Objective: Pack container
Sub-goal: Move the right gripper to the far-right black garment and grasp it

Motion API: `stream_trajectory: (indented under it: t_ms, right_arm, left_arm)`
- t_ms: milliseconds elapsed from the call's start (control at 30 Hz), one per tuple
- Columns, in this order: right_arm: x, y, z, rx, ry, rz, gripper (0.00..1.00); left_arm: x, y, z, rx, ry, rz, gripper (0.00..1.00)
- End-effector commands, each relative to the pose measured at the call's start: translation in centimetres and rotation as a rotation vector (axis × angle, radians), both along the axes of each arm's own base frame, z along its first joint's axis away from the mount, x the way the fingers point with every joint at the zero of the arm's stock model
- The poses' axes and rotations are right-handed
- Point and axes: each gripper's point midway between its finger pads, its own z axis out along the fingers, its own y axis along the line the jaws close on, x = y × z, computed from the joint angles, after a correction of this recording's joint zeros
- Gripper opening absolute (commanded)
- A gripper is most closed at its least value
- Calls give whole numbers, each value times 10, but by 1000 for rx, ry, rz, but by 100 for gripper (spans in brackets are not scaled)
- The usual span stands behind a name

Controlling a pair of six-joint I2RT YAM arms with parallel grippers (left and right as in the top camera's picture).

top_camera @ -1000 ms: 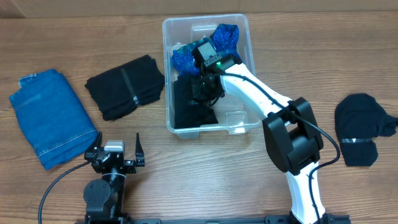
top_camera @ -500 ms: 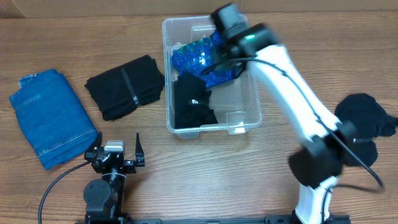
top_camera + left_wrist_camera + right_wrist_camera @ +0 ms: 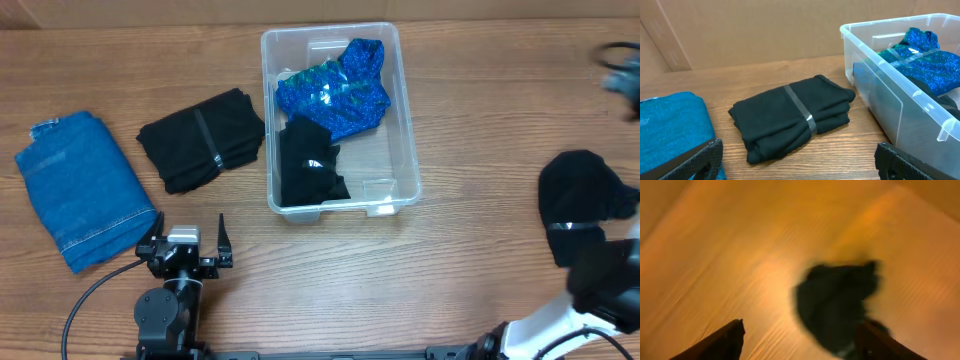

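The clear container [image 3: 405, 130] stands in the middle of the table. A sparkly blue garment [image 3: 335, 95] and a black garment [image 3: 308, 165] lie inside it. My right gripper [image 3: 622, 70] is a blur at the far right edge, well away from the container. In the right wrist view, which is blurred by motion, the right gripper [image 3: 800, 340] is open and empty above a crumpled black garment [image 3: 835, 305]. My left gripper [image 3: 800, 165] rests open near the front edge, facing a folded black garment [image 3: 795, 117] and the container's wall [image 3: 890, 80].
A folded blue denim piece [image 3: 85, 190] lies at the far left, beside the folded black garment [image 3: 200, 140]. The crumpled black garment [image 3: 585, 205] sits at the right, near the right arm's base [image 3: 600, 290].
My right gripper let go of the black garment in the container, opened, and swung fast up and out to the far right. The left arm has not moved.
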Motion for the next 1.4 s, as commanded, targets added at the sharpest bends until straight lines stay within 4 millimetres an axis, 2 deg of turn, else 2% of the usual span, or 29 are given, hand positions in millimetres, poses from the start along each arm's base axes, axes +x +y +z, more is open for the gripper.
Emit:
stream_trajectory:
  t_ms: [0, 67, 133, 267, 600, 767, 1033, 1167, 1267, 1300, 1367]
  right_arm:
    - [-33, -50, -18, 40, 12, -160, 87]
    - [-48, -69, -34, 58, 39, -213, 88]
    - [-54, -78, -53, 113, 49, -236, 89]
    - [-43, -78, -90, 246, 16, -185, 94]
    - [-40, -64, -179, 335, 152, -125, 100]
    - [-41, -54, -210, 336, 167, -83, 100]
    - [-56, -40, -254, 360, 190, -85, 100]
    - [-53, -30, -261, 399, 165, -69, 99]
    - [-50, -23, -260, 436, 146, -58, 63]
    - [-50, -23, -260, 437, 146, -59, 53]
    - [-50, -23, -259, 441, 150, -59, 47]
  left_arm:
    - [0, 0, -1, 24, 1, 0, 100]
    - [0, 0, -1, 24, 1, 0, 100]
    - [0, 0, -1, 24, 1, 0, 100]
    - [0, 0, -1, 24, 1, 0, 100]
    - [0, 0, -1, 24, 1, 1, 100]
    - [0, 0, -1, 24, 1, 0, 100]
    - [0, 0, -1, 24, 1, 0, 100]
    - [0, 0, -1, 24, 1, 0, 100]
    - [0, 0, -1, 24, 1, 0, 100]
    - [0, 0, -1, 24, 1, 1, 100]
    - [0, 0, -1, 24, 1, 1, 100]
